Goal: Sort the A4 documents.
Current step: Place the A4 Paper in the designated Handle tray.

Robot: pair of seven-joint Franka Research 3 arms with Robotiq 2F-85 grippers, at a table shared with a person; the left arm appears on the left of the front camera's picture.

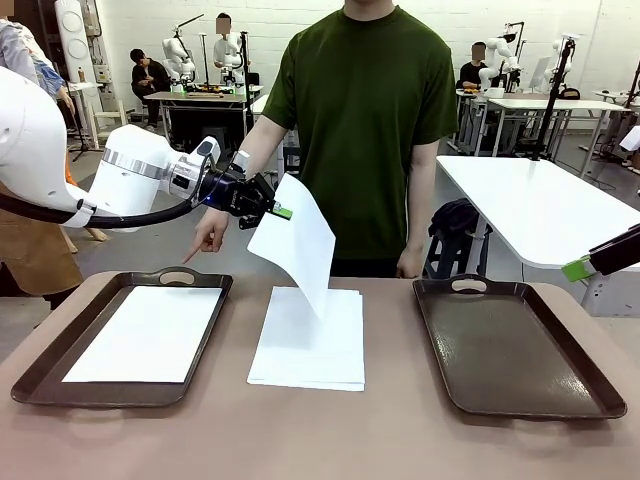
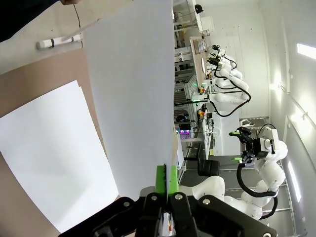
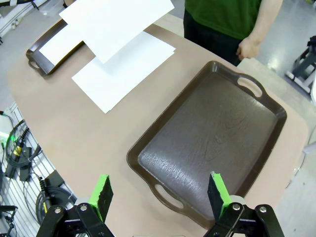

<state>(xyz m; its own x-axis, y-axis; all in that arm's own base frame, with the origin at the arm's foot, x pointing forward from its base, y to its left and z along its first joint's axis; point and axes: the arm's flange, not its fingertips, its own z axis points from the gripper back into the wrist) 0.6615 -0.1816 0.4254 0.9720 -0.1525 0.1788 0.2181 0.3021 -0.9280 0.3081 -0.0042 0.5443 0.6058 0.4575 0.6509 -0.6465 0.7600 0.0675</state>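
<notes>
We show the left gripper [image 1: 283,212] pinching one A4 sheet [image 1: 297,245] by its edge above the stack [image 1: 310,345] (an edge grip likely separates a single sheet). The right gripper [image 3: 160,193] hangs wide open over the right tray [image 3: 212,143].

Left gripper [image 1: 284,211]: black, green-padded, pinched closed, raised mid-air.
Right gripper [image 3: 158,178]: black, green-padded, jaws spread wide, angled downward.
</notes>
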